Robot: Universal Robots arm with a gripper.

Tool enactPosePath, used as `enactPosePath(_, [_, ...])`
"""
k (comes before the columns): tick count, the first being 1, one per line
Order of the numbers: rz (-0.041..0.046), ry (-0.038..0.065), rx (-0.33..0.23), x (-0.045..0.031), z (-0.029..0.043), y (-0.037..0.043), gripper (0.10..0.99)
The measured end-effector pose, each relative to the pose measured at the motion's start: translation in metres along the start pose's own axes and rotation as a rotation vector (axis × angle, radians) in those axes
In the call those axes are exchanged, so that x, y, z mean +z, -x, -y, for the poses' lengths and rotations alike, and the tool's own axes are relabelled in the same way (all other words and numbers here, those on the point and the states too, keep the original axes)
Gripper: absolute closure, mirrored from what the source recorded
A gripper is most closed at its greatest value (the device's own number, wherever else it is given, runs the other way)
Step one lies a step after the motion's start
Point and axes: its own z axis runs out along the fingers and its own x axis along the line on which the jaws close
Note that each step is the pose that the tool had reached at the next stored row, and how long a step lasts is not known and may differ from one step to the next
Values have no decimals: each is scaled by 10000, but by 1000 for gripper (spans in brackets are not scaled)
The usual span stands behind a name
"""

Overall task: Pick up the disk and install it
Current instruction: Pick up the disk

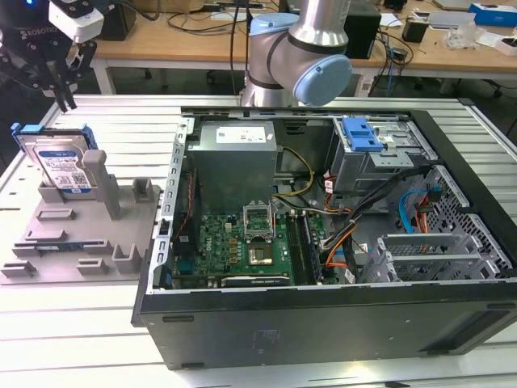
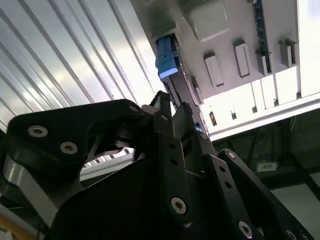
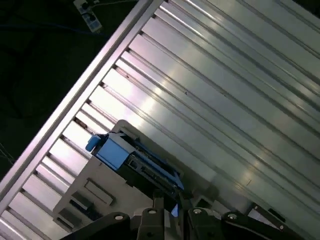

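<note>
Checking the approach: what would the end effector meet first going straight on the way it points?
Likely the disk, its blue-framed upper edge, just below the end effector in the exterior view; depth is unclear.

The disk (image 1: 60, 166) was a silver drive with a white-and-blue label and blue frame. It leaned tilted in a grey holder (image 1: 73, 242).
</note>
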Motion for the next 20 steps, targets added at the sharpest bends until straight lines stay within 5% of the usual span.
enactPosePath(1, [-30, 1, -364, 0, 0, 0, 729])
enactPosePath(3, [-68, 1, -832, 1, 0, 0, 663])
enactPosePath(20, [-305, -79, -4798, 2, 0, 0, 663])
